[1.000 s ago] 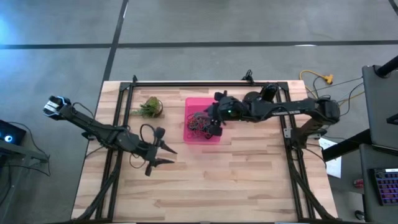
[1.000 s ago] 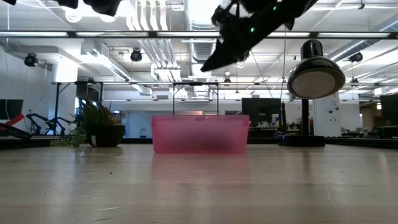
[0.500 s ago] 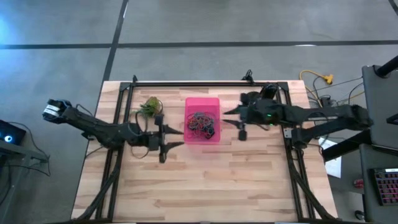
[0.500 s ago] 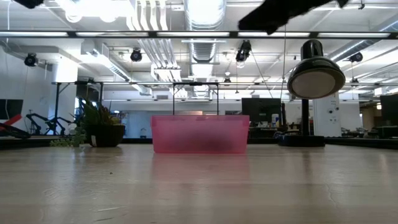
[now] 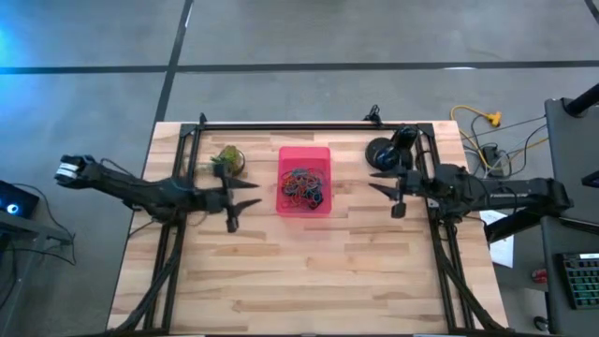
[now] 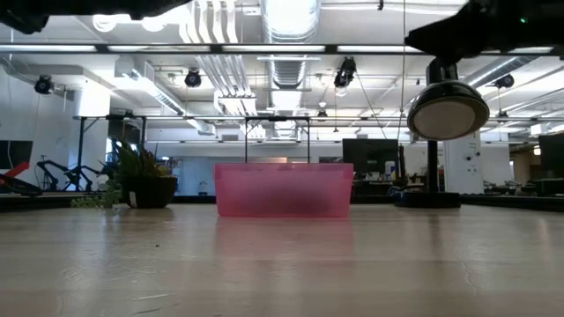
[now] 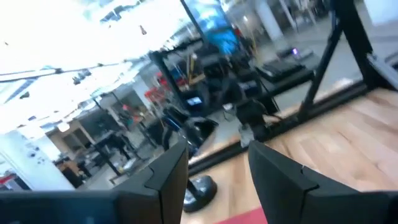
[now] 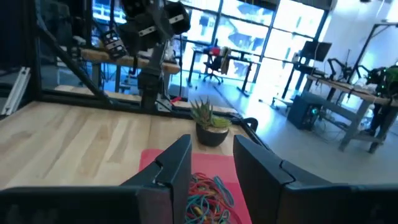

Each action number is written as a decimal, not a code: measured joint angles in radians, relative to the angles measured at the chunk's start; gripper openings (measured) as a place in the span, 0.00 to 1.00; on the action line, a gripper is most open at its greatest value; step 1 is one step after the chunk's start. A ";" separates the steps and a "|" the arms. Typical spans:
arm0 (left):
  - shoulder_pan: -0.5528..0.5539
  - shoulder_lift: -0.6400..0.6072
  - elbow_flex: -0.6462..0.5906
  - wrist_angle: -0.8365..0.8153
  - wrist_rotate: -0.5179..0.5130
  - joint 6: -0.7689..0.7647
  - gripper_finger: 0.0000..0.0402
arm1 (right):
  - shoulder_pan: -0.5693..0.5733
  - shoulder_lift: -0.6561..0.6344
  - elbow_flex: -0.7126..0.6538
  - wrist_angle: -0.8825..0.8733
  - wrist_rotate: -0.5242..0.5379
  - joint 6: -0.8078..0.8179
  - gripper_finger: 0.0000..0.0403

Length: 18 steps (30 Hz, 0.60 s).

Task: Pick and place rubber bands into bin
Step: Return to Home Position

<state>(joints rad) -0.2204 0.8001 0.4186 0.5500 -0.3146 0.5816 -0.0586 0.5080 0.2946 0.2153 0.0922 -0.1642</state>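
Two hands hang above the wooden counter (image 5: 309,271), left hand (image 5: 241,202) and right hand (image 5: 385,195) – each with fingers spread, holding nothing. Between them sits the pink bin (image 5: 286,154), multicoloured rubber bands (image 5: 301,184) heaped inside. Farther back – a small plant (image 5: 226,161), a round black object (image 5: 379,152).
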 joint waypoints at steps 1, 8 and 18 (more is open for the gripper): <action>-0.001 -0.040 -0.021 -0.001 0.000 -0.001 0.38 | 0.000 -0.024 -0.019 0.002 -0.008 0.000 0.28; 0.019 -0.280 -0.128 -0.017 -0.001 -0.018 0.38 | 0.000 -0.118 -0.088 0.054 -0.040 -0.044 0.26; 0.044 -0.429 -0.267 -0.023 0.126 -0.026 0.38 | 0.000 -0.126 -0.106 0.091 -0.250 -0.057 0.26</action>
<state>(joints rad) -0.1764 0.3713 0.1518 0.5270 -0.1883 0.5552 -0.0589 0.3817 0.1889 0.3060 -0.1576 -0.2214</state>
